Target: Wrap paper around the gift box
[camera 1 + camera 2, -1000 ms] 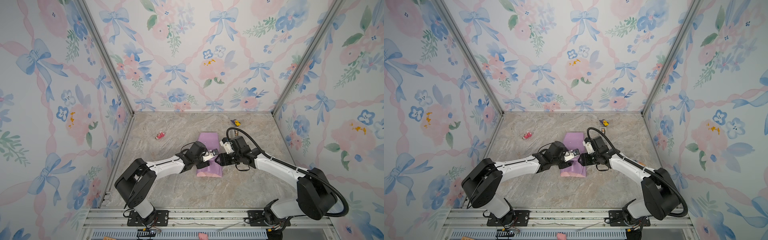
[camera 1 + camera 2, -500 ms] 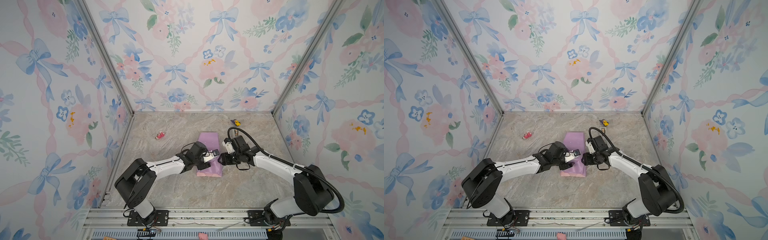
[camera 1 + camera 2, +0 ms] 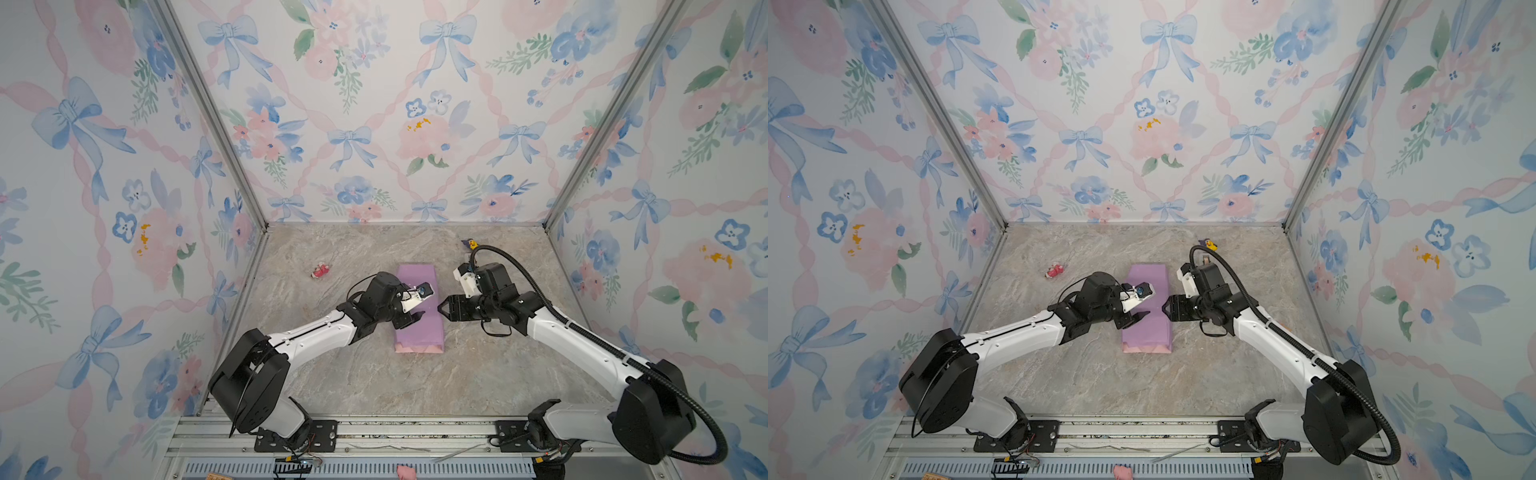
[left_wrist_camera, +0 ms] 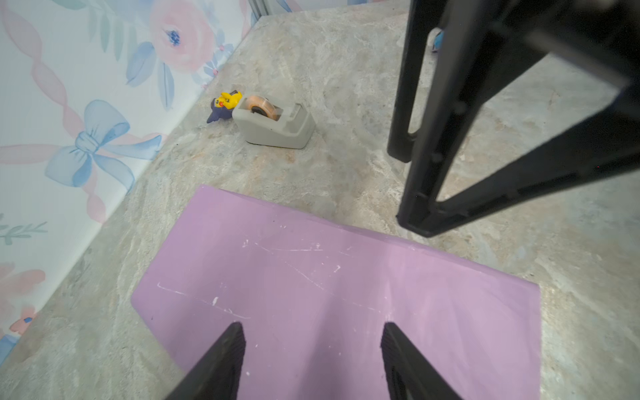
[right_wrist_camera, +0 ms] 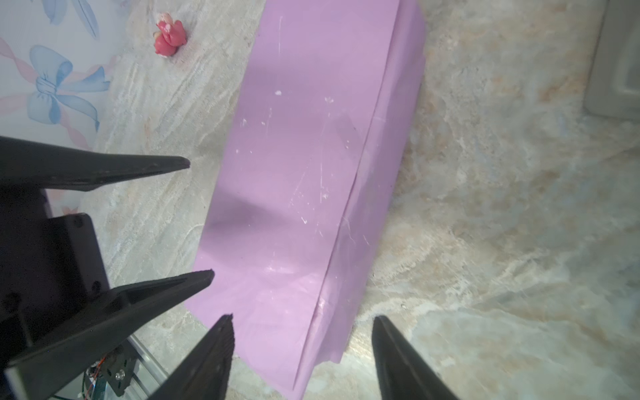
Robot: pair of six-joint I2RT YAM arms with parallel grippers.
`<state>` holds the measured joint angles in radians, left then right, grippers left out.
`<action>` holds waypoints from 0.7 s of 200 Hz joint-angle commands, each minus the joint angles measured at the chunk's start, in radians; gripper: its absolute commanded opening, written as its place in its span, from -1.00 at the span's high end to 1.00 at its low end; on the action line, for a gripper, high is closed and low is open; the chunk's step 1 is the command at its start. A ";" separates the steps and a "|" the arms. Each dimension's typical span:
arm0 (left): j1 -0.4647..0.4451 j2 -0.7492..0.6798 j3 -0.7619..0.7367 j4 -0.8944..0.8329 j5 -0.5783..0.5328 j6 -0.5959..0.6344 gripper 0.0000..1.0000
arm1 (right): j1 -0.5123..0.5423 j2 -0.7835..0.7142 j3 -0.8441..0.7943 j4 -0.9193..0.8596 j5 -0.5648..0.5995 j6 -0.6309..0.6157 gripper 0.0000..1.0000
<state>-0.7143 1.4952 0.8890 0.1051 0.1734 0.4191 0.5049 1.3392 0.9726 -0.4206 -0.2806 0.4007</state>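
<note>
Your right gripper (image 5: 302,317) has just backed off the paper (image 3: 417,328), it and your left gripper (image 4: 311,327) both open and empty, so the paper lies folded mid-table (image 3: 332,374) over the hidden gift box, ready for tape.
</note>
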 commanded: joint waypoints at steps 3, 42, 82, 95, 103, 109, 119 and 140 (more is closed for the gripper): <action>0.013 0.048 0.022 -0.035 -0.044 0.004 -0.29 | 0.017 0.097 0.086 -0.079 -0.003 0.020 -0.30; 0.013 0.131 0.048 -0.074 -0.060 -0.004 -0.29 | 0.050 0.227 0.153 -0.135 0.046 -0.002 -0.25; 0.015 0.130 0.036 -0.076 -0.054 -0.010 -0.29 | 0.034 0.270 0.106 -0.167 0.113 -0.004 -0.06; 0.017 0.118 0.038 -0.076 -0.041 -0.011 -0.29 | 0.029 0.269 0.093 -0.161 0.113 -0.003 0.01; 0.020 0.105 0.040 -0.074 -0.017 -0.014 -0.31 | 0.027 0.268 0.087 -0.156 0.108 -0.002 0.04; 0.022 0.095 0.043 -0.070 0.003 -0.016 -0.33 | 0.027 0.266 0.085 -0.151 0.104 -0.002 0.06; 0.025 0.076 0.041 -0.051 0.040 -0.020 -0.35 | 0.028 0.264 0.080 -0.143 0.099 -0.001 0.07; 0.032 0.061 0.022 0.001 0.110 -0.017 -0.35 | 0.026 0.262 0.072 -0.127 0.094 0.001 0.07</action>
<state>-0.6922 1.6028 0.9211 0.0578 0.1814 0.4129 0.5377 1.6009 1.0794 -0.5304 -0.2089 0.4034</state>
